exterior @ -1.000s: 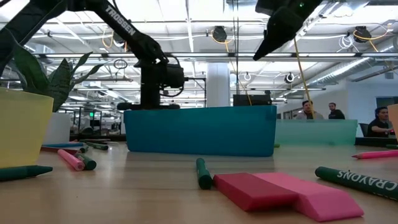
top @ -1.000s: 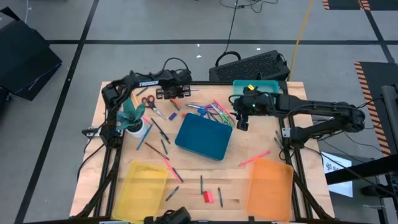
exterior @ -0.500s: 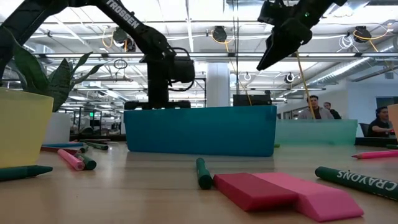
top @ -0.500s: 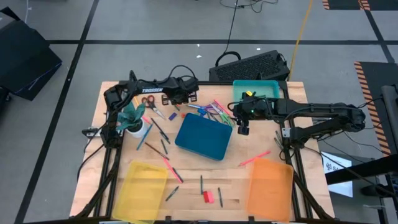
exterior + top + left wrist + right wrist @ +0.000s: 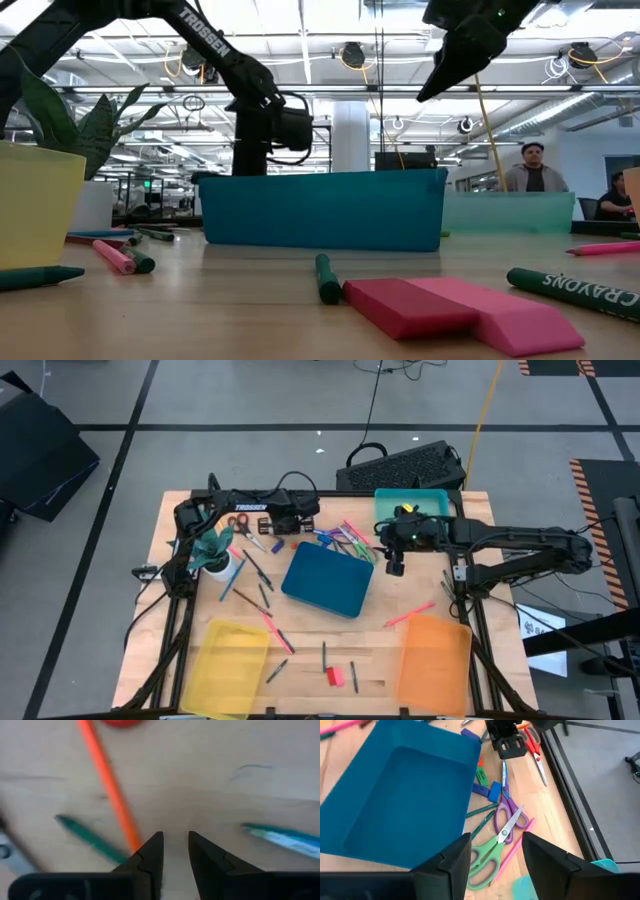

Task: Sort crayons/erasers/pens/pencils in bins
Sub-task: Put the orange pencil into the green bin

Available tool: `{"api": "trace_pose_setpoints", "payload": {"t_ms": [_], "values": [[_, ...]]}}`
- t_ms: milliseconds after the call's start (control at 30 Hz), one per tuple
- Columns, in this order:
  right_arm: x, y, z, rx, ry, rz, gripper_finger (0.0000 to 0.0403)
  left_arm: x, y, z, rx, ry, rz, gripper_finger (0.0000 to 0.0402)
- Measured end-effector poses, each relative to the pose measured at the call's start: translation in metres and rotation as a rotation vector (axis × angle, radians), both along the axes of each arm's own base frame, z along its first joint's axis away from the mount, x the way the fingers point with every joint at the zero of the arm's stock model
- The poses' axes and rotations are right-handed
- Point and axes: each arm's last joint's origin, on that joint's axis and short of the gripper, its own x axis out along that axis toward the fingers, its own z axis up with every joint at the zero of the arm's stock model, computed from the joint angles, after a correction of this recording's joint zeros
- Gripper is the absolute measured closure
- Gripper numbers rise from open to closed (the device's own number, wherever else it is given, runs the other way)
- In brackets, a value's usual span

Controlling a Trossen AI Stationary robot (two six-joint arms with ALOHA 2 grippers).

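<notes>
Erasers (image 5: 334,676) lie near the surface's (image 5: 420,585) front edge; left gripper (image 5: 174,851), fingers slightly parted, empty, hangs over pens; right gripper (image 5: 495,851), released, hovers beside the blue bin (image 5: 328,580).

Scissors (image 5: 497,837) block wood beside dark blue bin (image 5: 327,581).

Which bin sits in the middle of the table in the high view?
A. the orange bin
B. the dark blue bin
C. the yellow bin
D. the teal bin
B: the dark blue bin lies tilted at the table's centre, while the yellow bin and orange bin sit at the near corners and the teal bin at the far edge on the right arm's side.
</notes>
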Motion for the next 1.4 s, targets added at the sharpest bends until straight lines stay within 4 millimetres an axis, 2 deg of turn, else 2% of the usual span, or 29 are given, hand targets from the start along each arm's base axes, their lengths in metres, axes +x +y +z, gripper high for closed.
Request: {"api": "trace_pose_setpoints", "payload": {"t_ms": [267,667,833,933,1133,1233,1400], "values": [[-0.002,0.0,0.002,-0.001,-0.01,-0.002,0.0234,-0.011,-0.014,0.003,-0.044,0.153,0.01,0.0309],[-0.004,0.001,0.001,-0.002,0.011,0.002,0.0234,-0.017,-0.021,0.011,0.18,0.291,0.079,0.0309],[-0.005,0.001,0.0,0.002,0.032,0.002,0.0234,-0.034,-0.027,0.004,0.24,0.31,0.145,0.0309],[-0.006,0.001,-0.002,0.005,0.052,0.001,0.0234,-0.047,-0.037,0.002,0.302,0.24,0.174,0.0309],[-0.005,0.001,-0.001,0.001,0.041,0.002,0.0234,-0.063,-0.055,-0.001,0.541,-0.003,0.171,0.0309],[-0.006,0.001,-0.001,0.009,0.041,-0.005,0.0234,-0.074,-0.059,-0.004,0.6,-0.016,0.18,0.0309],[-0.005,0.001,-0.001,0.009,0.031,-0.008,0.0234,-0.076,-0.056,-0.017,0.629,-0.041,0.186,0.0308]]}}
